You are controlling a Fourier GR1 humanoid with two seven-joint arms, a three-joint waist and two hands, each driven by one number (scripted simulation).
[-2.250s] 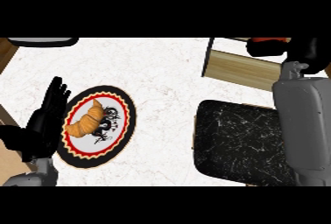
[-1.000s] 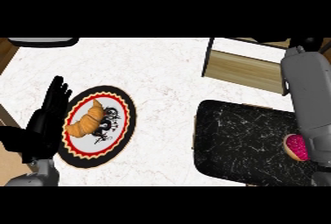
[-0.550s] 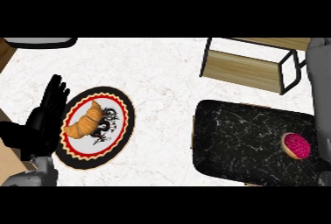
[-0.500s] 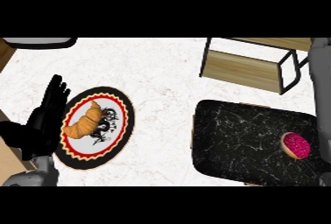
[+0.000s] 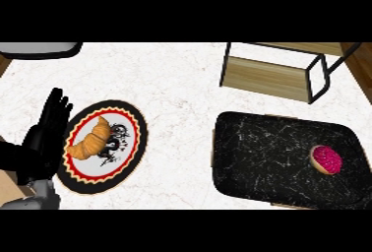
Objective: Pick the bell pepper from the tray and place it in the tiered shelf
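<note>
Head view, steeply down over counter (image 5: pixel 181 88)

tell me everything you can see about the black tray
The tray is a rounded-corner rectangle with a low raised rim, black with thin white veins like marble. It lies flat on the white counter at the view's right, turned slightly askew, below the wooden tiered shelf and apart from it. One small round pink-topped item with a tan edge sits near its right end. No hand touches it.
</note>
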